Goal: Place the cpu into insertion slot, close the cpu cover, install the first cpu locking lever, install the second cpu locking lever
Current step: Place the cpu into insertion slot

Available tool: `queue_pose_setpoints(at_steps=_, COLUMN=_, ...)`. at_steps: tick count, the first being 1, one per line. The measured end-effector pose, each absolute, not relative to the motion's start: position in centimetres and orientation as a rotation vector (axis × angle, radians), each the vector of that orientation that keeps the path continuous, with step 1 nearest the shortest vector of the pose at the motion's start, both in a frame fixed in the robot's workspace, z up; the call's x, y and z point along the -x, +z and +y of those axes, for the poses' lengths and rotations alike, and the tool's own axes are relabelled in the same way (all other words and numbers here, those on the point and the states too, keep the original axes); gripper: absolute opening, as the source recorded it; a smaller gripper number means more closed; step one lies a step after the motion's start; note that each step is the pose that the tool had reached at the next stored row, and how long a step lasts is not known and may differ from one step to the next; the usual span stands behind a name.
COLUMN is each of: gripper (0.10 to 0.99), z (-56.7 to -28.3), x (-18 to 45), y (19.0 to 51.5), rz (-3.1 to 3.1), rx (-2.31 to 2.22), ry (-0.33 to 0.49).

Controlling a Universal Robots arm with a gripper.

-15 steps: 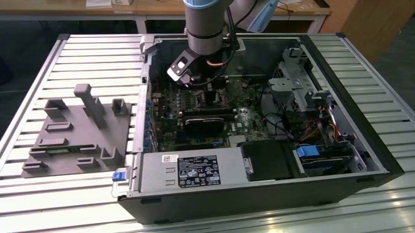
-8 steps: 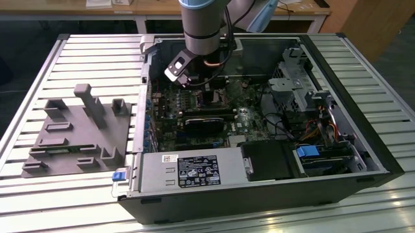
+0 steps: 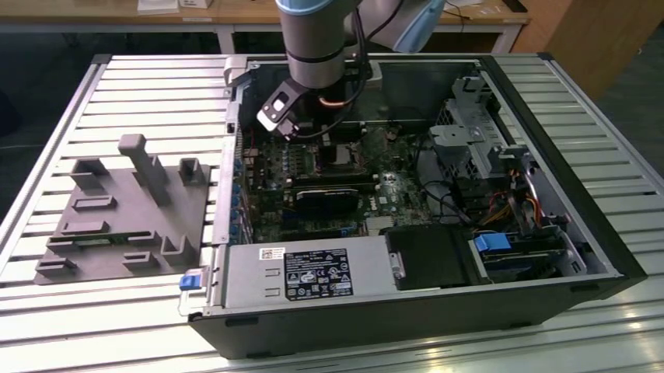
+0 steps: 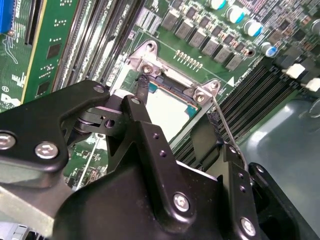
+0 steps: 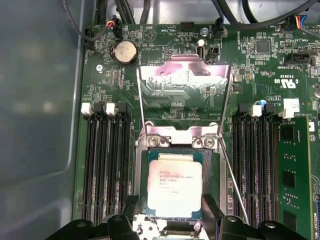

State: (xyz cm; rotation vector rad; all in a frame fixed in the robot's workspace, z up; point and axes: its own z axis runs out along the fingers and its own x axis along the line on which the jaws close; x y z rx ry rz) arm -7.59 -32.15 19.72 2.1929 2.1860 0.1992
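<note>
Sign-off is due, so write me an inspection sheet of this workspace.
Surface: slatted metal table, with an open computer case on it.
Job's things: cpu lies in the insertion slot; cpu cover is raised open; wire levers stand free, not latched.
Clutter: grey fixture block on the table, on the exterior view's left of the case.
Grippers: gripper is open and straddles the cpu.
Cables: orange and black cables inside the case, by the drive bay.
Surroundings: wooden desks behind the table.
</note>
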Motion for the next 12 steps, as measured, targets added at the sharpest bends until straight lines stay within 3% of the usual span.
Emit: queue_pose_setpoints(at_steps=12, gripper=0.612, z=-32.2, x=9.0, y=19.7, rz=2.175, rx=-2.181, ry=0.23)
